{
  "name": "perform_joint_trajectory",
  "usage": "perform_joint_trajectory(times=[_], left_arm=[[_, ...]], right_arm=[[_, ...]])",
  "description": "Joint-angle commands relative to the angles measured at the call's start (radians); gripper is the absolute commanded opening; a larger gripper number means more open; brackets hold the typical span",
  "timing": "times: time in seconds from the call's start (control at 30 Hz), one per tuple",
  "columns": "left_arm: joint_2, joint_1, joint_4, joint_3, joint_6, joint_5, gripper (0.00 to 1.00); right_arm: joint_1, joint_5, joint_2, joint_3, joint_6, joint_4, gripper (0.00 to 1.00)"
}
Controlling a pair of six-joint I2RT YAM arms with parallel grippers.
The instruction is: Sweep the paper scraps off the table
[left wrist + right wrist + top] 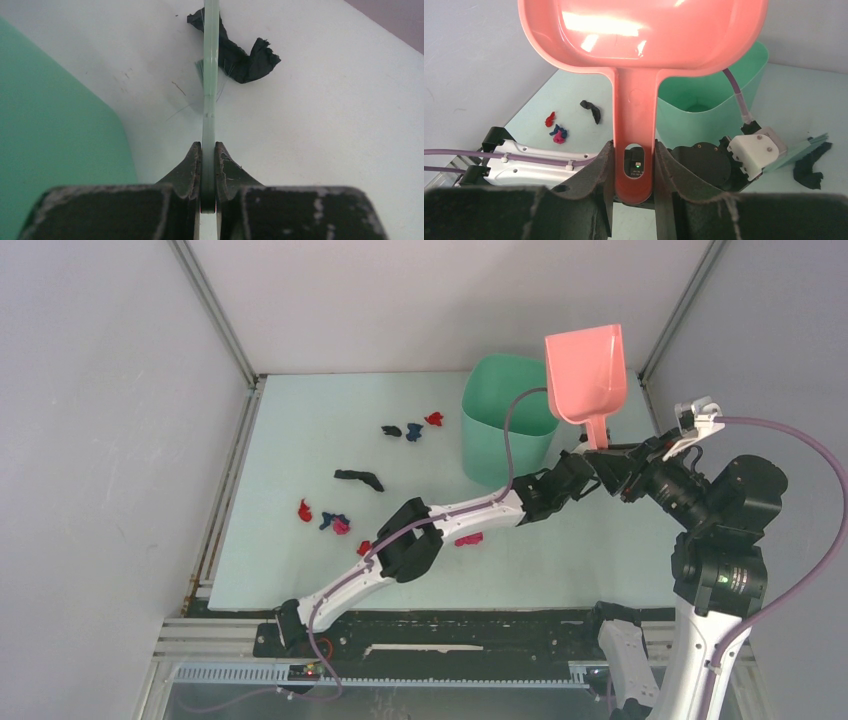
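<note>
Looking left to right: the paper scraps (335, 523) lie scattered over the left and middle of the table (270, 570) in red, pink, blue and black bits. The green bin (505, 430) stands upright further back. Next, the left gripper (208, 150) is clamped tight on the thin green brush (210, 75), right by a black scrap (240, 60). Then the right gripper (634, 150) pinches the pink dustpan (639, 40) by its handle, raised off the table.

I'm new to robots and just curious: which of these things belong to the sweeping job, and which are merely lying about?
Part of the job: paper scraps, table, pink dustpan in the right hand, green brush in the left hand, green bin.

Merely there: grey walls, metal rails.
</note>
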Motion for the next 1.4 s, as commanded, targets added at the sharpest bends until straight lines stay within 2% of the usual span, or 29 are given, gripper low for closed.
perform_joint_trajectory(times=[0.0,0.3,0.4,0.57,0.7,0.9,1.0,1.13,1.23,1.37], left_arm=[[-0.091,-0.025,0.02,-0.05,-0.009,0.004,0.0],[-0.349,-0.114,-0.134,-0.253,-0.024,-0.023,0.0],[-0.444,-0.132,-0.117,-0.345,-0.027,-0.059,0.0],[-0.529,-0.15,-0.12,-0.391,-0.021,-0.064,0.0],[-0.553,-0.154,0.01,-0.444,-0.015,-0.03,0.0],[-0.385,-0.155,0.117,-0.254,-0.11,-0.078,0.0],[-0.247,-0.156,0.122,-0.123,-0.152,-0.115,0.0],[-0.106,-0.148,0.006,0.12,-0.163,-0.16,0.0],[-0.13,-0.124,0.019,0.072,-0.208,-0.15,0.0],[-0.136,-0.067,-0.07,0.032,-0.365,-0.011,0.0]], right_arm=[[-0.002,-0.021,0.0,0.0,0.017,0.032,0.0],[0.01,-0.026,-0.005,0.01,-0.003,0.017,0.0],[0.01,-0.03,-0.007,0.019,-0.001,0.014,0.0],[0.008,-0.037,-0.001,0.064,0.012,0.012,0.0],[-0.002,-0.022,0.005,0.102,0.009,0.006,0.0],[-0.025,0.007,0.007,0.106,0.037,0.03,0.0],[-0.03,-0.002,0.006,0.107,0.041,0.029,0.0],[-0.036,-0.009,0.001,0.103,0.04,0.012,0.0],[-0.039,-0.016,-0.002,0.103,0.037,0.009,0.0],[-0.046,-0.022,-0.006,0.102,0.047,0.014,0.0]])
